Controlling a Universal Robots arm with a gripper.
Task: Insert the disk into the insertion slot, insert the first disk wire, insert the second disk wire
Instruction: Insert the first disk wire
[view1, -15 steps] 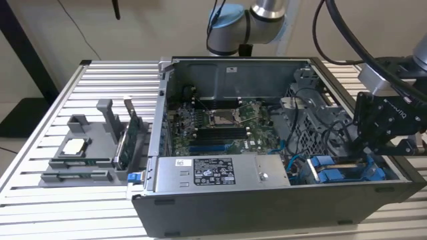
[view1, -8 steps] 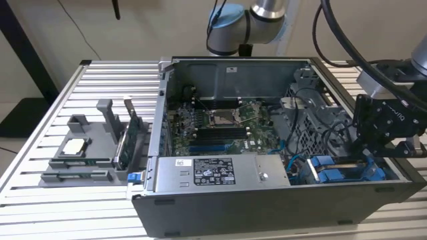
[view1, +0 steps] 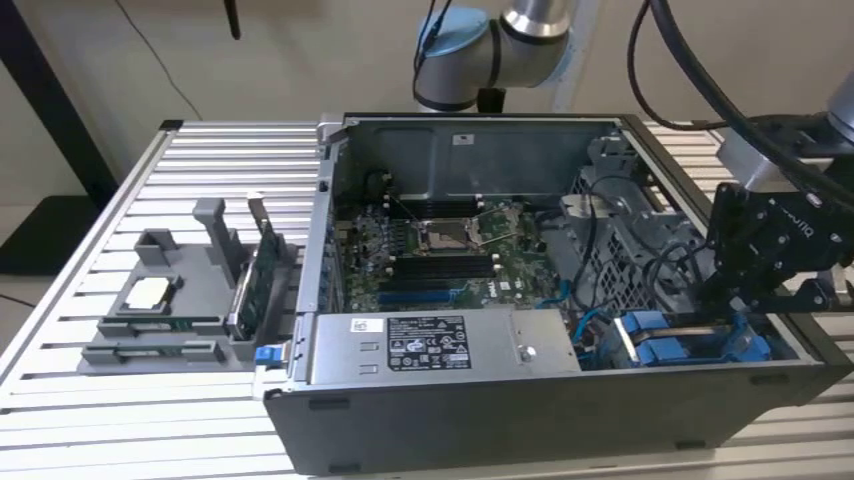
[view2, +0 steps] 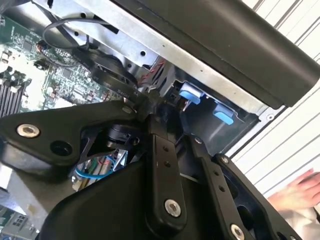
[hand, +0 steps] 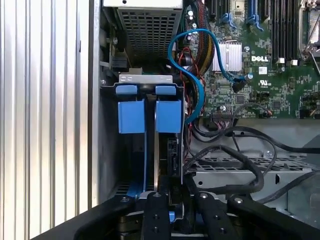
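Exterior view: you have the open computer case lying on the slatted table, with the arm reaching in from the exterior view's right. The gripper is down inside the case corner nearest that side, directly over the insertion slot. The slot's blue fittings show just beside the tool. The grey labelled power-supply box lies next to the slot, toward the exterior view's left, and the motherboard sits beyond it. The grey parts tray stands on the table outside the case, well apart from the tool.

First wrist view: the disk stands on edge within the insertion slot. It runs from the gripper toward the two blue fittings at the far end of the bay. The jaws are drawn in close at the disk's near end, with a sliver of blue carrier between them. Record the tool as nearly closed and gripping the plug of a disk wire. A blue cable and a bundle of black cables lie beside the bay; you cannot tell whether either touches the disk.

Second wrist view: the gripper narrows at the mouth of the cage, with the blue fittings just beyond. A person's hand, blurred, is over the table outside the case.
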